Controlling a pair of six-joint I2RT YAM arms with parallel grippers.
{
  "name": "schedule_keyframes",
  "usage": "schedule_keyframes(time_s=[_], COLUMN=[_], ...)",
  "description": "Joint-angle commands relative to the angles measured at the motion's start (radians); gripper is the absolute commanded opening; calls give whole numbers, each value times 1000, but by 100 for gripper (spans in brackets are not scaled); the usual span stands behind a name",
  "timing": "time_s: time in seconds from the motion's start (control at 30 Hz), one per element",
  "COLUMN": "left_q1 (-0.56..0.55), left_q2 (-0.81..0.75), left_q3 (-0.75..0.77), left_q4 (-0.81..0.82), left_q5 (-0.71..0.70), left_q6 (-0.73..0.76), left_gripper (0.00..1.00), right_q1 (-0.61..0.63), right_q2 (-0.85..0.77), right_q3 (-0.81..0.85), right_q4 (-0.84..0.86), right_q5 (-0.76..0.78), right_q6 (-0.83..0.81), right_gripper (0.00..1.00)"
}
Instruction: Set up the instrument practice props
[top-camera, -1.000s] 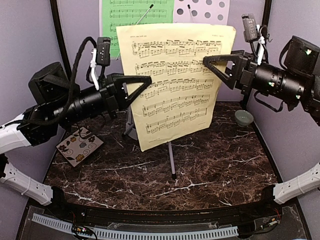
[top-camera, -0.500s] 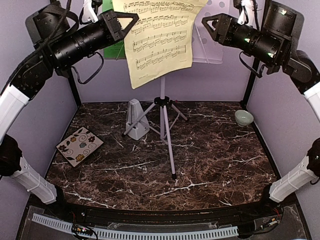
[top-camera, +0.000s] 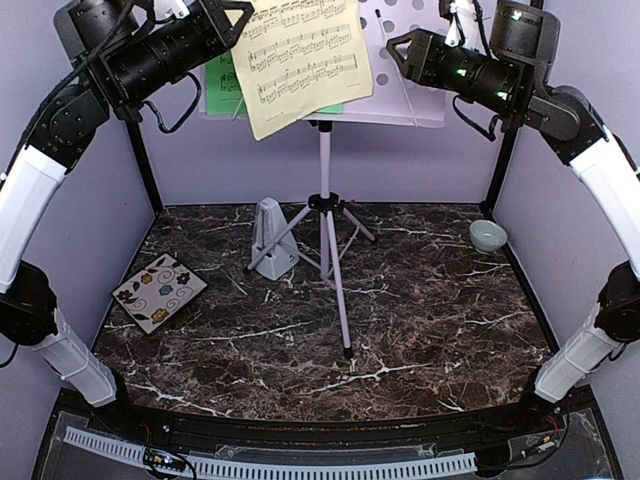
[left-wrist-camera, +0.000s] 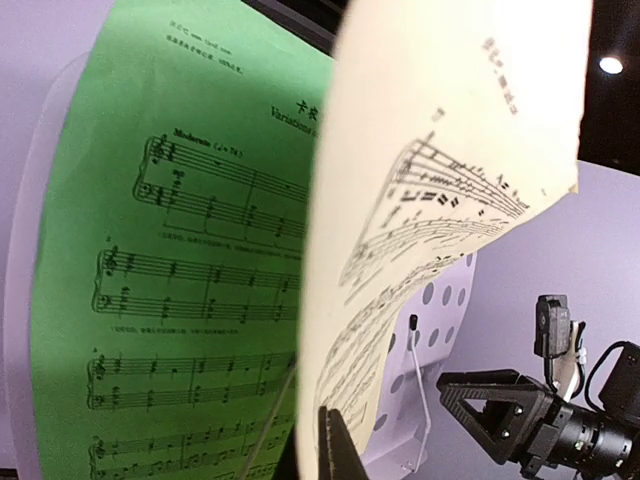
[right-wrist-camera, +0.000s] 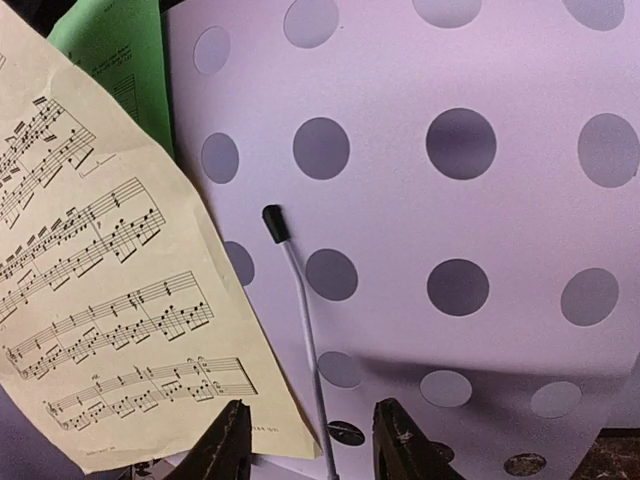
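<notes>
The pale-yellow music sheet (top-camera: 300, 60) is held by its upper left edge in the left gripper (top-camera: 240, 18), whose jaws are closed tightly on the paper. It is held high so that it hangs freely in front of the perforated desk (top-camera: 410, 75) of the white music stand (top-camera: 325, 170), and from there, it is judged, its lower edge can be lowered onto the ledge of the desk. The green music sheet (top-camera: 222, 88) is already laid against the left part of the desk and is partly covered by the yellow one, so the bare right part is probably meant for the yellow sheet. The right gripper (top-camera: 393, 48) is placed close to that right part, with its jaws partly apart and nothing between them, probably to steady the paper or the thin wire holder (right-wrist-camera: 300, 300). The light-grey metronome (top-camera: 270, 238) is set on the table (top-camera: 450, 330), just beside a tripod leg.
</notes>
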Motion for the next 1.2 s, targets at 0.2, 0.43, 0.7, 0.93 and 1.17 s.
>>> schedule_keyframes(time_s=[0.2,0.43,0.7,0.93,1.17], left_q1=[54,54,54,60,76], left_q2=[-5,9,22,75,166], left_q3=[65,62,58,102,190], left_q4=[-11,19,65,84,82], left_q5=[73,98,100,177,281], left_q6=[54,91,140,176,175], left_gripper=[0,0,0,0,0], right_q1=[-5,-5,-5,-6,-6], right_q2=[104,88,8,-54,-69], right_q3=[101,80,-50,-188,-225], right_q4=[40,73,199,349,380], right_q5=[-51,-6,-16,-82,-136], right_q6=[25,14,-40,-108,-145], right_gripper=[39,15,0,0,0])
